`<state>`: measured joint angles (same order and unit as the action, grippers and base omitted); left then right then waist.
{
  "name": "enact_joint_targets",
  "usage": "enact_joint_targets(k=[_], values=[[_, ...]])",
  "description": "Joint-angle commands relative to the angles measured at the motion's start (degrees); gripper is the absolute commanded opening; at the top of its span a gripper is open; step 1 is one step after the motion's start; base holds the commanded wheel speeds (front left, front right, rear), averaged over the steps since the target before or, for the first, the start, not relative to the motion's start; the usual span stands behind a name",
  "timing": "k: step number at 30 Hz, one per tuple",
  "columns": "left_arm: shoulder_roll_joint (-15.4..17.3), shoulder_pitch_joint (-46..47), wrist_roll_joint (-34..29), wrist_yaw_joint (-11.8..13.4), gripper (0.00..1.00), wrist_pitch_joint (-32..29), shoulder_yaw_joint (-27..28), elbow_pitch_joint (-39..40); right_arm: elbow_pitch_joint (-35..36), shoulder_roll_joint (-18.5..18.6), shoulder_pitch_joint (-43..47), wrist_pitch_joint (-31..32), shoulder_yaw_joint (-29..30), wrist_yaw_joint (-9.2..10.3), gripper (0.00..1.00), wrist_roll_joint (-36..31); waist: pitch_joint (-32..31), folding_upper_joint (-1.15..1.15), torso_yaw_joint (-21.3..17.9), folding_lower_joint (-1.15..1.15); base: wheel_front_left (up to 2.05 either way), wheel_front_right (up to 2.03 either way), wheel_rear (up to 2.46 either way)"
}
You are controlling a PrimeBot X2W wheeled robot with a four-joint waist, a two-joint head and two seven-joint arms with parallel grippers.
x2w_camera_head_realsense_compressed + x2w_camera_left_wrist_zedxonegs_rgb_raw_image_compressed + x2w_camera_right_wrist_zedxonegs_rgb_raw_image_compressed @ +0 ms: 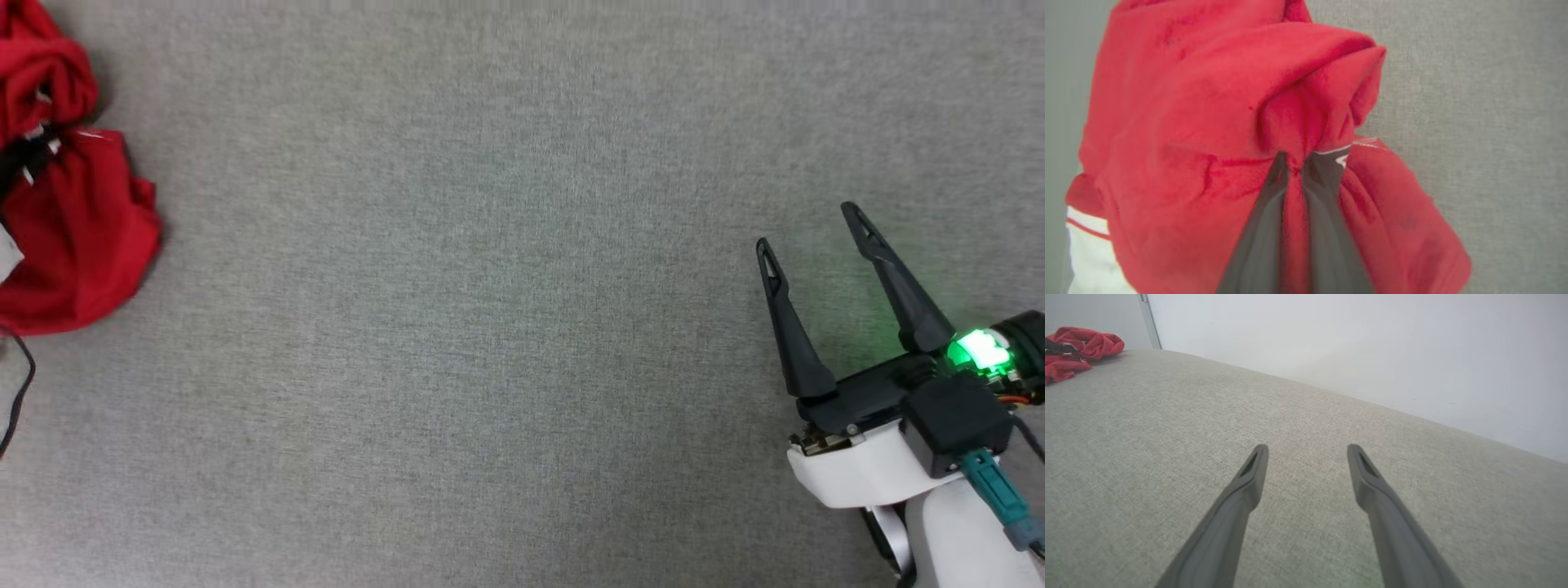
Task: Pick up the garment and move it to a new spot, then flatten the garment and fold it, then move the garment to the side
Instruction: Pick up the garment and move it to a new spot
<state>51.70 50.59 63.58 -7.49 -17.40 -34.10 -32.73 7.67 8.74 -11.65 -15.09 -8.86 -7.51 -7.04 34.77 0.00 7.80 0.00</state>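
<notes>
Two grippers, one busy. Your left gripper (1294,163) is pinched on a bunched fold of the garment (1188,122). In the left wrist view its dark fingers (1257,228) meet with red cloth squeezed between them, and the fabric puckers above the tips. Your right gripper (807,227) stands wide apart and empty, over bare grey surface (490,327) at the lower right of the head view, with a green light (976,351) lit at its wrist.

Garment location: a crumpled heap at the far left edge of the head view, partly cut off by the frame, well apart from the right gripper. A bit of white sleeve with red trim shows at lower left in the left wrist view. The right wrist view has the heap small in the top-left corner, near the pale wall (1331,355). A thin black cable (20,384) runs just below the heap; can't tell whether they touch.

Step, as I judge it: the first one, pick-up. The grasp is made and the carry is not yet done. Can't tell if the heap is off the surface. Next move calls for you to raise the left arm and carry the cloth toward the open middle, where both arms reach. Watch the pinch: it holds a single fold, so the heap may unroll and trail.
</notes>
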Motion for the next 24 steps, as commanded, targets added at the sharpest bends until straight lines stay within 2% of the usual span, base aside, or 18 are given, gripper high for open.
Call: enact_joint_targets(k=[1,7,11,14,18,24], values=[[0.3,-0.5,-0.4,0.1,0.0,3.7,0.1,-0.2,-0.7,-0.6,0.6,-0.1,-0.1,0.04,1.0,0.3,-3.6,0.0,-0.4,0.0,0.0,0.0,0.0],[-0.1,-1.7,-3.8,0.1,0.0,17.3,-2.4,1.6,-2.6,-2.5,2.2,-0.1,-0.8,0.04,1.0,1.1,-11.7,0.0,-1.5,0.0,0.0,0.0,0.0],[-0.6,-2.3,-6.1,0.1,0.0,23.7,-4.1,3.8,-3.7,-3.6,4.0,-0.1,-0.7,0.04,1.0,1.7,-17.0,0.0,-2.5,0.0,0.0,0.0,0.0],[-2.1,-2.3,-7.3,0.2,0.0,28.3,-4.0,5.5,-4.3,-4.2,5.4,-0.1,0.2,0.04,1.0,2.2,-20.2,0.0,-3.2,0.0,0.0,0.0,0.0],[-5.3,-2.8,-9.2,1.3,0.0,30.6,-4.7,9.5,-4.8,-4.8,7.0,-0.1,0.6,0.04,1.0,2.4,-23.6,0.0,-4.6,0.0,0.0,0.0,0.0],[-10.5,-3.3,-11.7,6.1,0.0,31.4,-6.1,19.4,-4.6,-5.3,8.6,-0.1,1.4,0.04,1.0,2.6,-26.5,0.0,-7.7,0.0,0.0,0.0,0.0]])
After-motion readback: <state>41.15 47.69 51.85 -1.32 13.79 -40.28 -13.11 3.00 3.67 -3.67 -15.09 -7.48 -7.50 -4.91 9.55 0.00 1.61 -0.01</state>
